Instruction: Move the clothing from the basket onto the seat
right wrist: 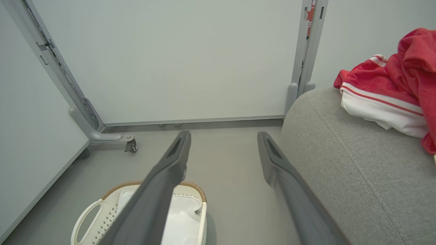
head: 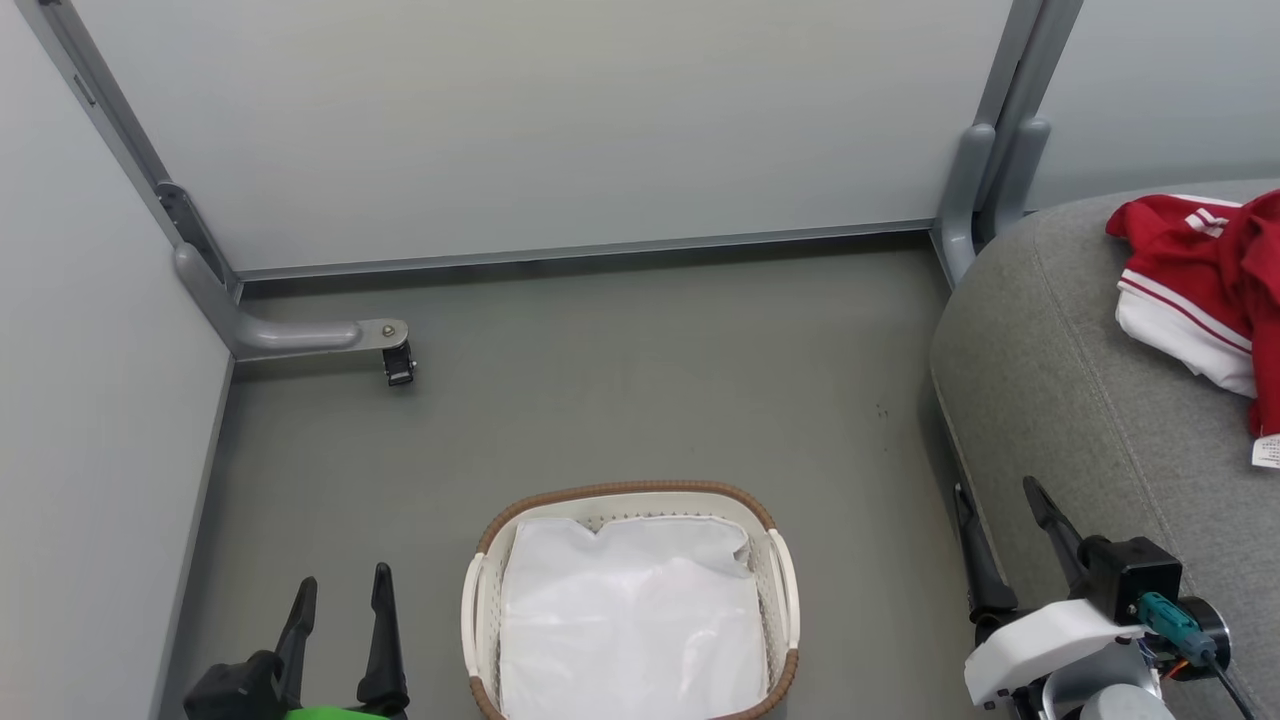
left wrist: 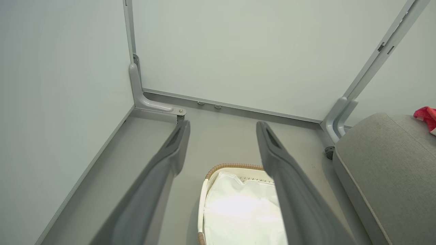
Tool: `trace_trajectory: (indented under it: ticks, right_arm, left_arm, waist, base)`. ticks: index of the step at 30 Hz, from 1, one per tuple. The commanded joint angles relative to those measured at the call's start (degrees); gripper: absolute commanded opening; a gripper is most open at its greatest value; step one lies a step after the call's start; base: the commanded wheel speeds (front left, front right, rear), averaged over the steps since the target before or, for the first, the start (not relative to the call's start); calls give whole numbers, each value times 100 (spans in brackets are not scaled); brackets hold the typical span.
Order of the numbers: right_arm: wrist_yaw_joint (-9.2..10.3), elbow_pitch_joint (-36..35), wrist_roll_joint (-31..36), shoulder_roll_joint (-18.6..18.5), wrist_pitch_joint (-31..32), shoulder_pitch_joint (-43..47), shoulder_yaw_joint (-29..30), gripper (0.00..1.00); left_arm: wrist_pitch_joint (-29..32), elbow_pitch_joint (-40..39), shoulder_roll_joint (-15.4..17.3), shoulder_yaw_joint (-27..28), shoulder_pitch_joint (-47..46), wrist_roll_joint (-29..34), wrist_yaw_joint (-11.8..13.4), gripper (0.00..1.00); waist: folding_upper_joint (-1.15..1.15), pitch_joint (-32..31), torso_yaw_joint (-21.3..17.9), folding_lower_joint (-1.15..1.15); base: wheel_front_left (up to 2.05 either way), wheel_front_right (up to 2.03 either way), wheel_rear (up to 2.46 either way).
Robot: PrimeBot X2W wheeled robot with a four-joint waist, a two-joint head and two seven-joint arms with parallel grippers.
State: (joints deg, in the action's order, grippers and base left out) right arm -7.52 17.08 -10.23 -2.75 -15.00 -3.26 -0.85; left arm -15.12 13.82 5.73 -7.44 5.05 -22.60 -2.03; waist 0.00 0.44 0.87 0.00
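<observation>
Clothing (head: 1200, 270) lies on the seat (head: 1060, 400), the basket (head: 620, 490) looks bare: leave left pincer (head: 342, 580) and right pincer (head: 995, 490) spread, empty.

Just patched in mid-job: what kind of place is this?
Probably a partitioned test bay staged as a home corner, not a real room: plain grey panels on metal posts with a caster foot, a grey upholstered seat holding red clothing, and a laundry basket on the floor.

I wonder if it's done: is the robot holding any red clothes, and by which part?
Nothing is held. The left gripper and right gripper are open and empty; the clothing lies on the seat.
</observation>
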Motion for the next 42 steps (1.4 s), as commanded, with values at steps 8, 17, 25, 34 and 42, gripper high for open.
trace_trajectory:
  ticks: [8, 17, 25, 34, 42]
  right_arm:
    - [0, 125, -12, 31, 16, 47, -7, 0]
    - [0, 102, -986, 27, 284, -5, 96, 0]
    - [1, 38, -1793, 22, 483, -33, 160, 0]
    - [1, -13, -2603, 15, 692, -69, 231, 0]
    - [2, -53, -3285, 10, 869, -105, 296, 0]
  left_arm:
    - [6, 135, -65, -5, 29, 27, -53, 0]
    - [269, 142, -94, 172, -116, -802, -112, 0]
    - [478, 122, -115, 309, -238, -1489, -164, 0]
    - [691, 106, -137, 446, -357, -2181, -215, 0]
    - [869, 93, -156, 561, -460, -2766, -255, 0]
  waist:
    - [0, 22, 14, 0]
    - [0, 19, 7, 0]
    - [0, 16, 0, 0]
    - [0, 13, -7, 0]
    - [0, 9, -13, 0]
  base:
    - [0, 0, 0]
    - [0, 0, 0]
    - [0, 0, 0]
    - [0, 0, 0]
    - [0, 0, 0]
